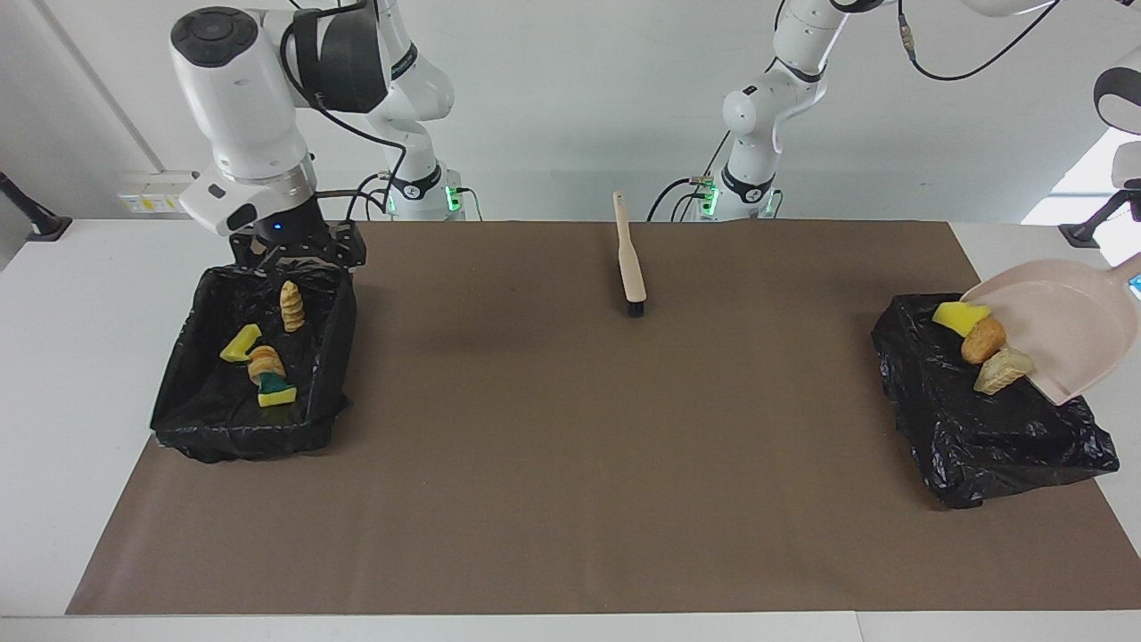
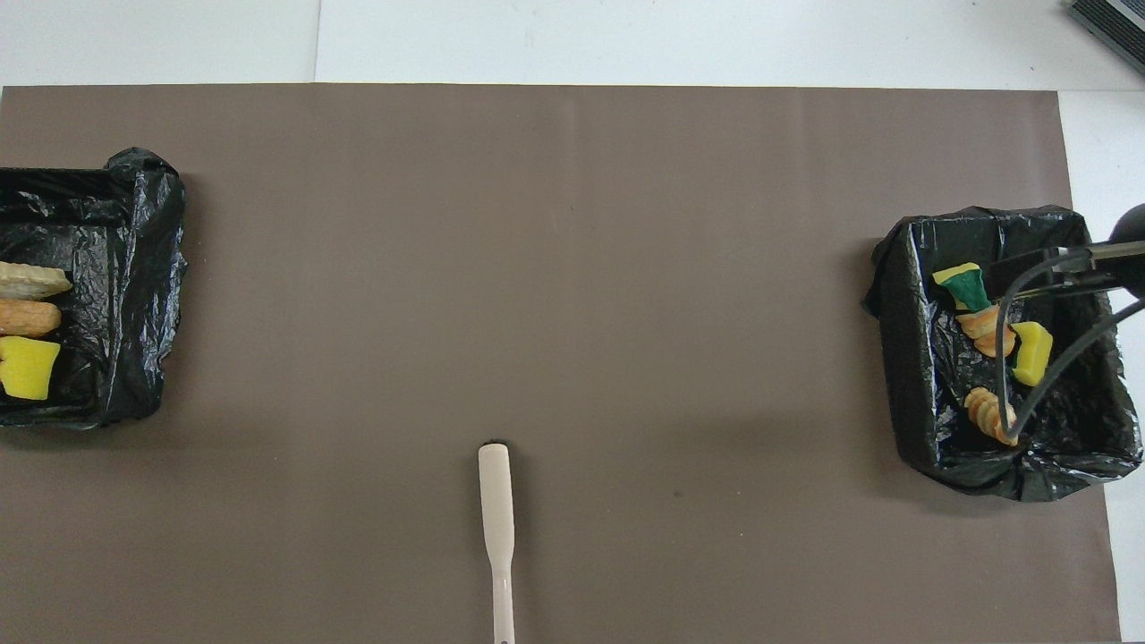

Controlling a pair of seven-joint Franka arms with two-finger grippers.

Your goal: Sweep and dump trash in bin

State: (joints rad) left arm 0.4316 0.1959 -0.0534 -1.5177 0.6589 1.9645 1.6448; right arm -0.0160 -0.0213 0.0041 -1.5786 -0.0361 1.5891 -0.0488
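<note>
Tilted beige plastic dustpan [image 1: 1070, 330], handle running off-frame; left claw unseen, closed. Yellow sponge scrap [image 1: 958, 316] dropping toward black-lined bin [image 1: 989, 428]. Right claw [image 1: 299, 259] open.

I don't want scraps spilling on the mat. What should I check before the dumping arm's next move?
1. Pink plastic dustpan tilted over the black bag-lined bin at the left arm's end: ok.
2. Yellow sponge scrap, brown bread-like chunk and tan chunk off the pan: ok, they are dropping past its lip, over the bin.
3. Left claw shut on the dustpan's handle: ok, though out of frame.
4. Right claw open, empty, over the other black-lined bin: ok.
5. Beige hand brush lying apart on the brown mat: ok.
</note>
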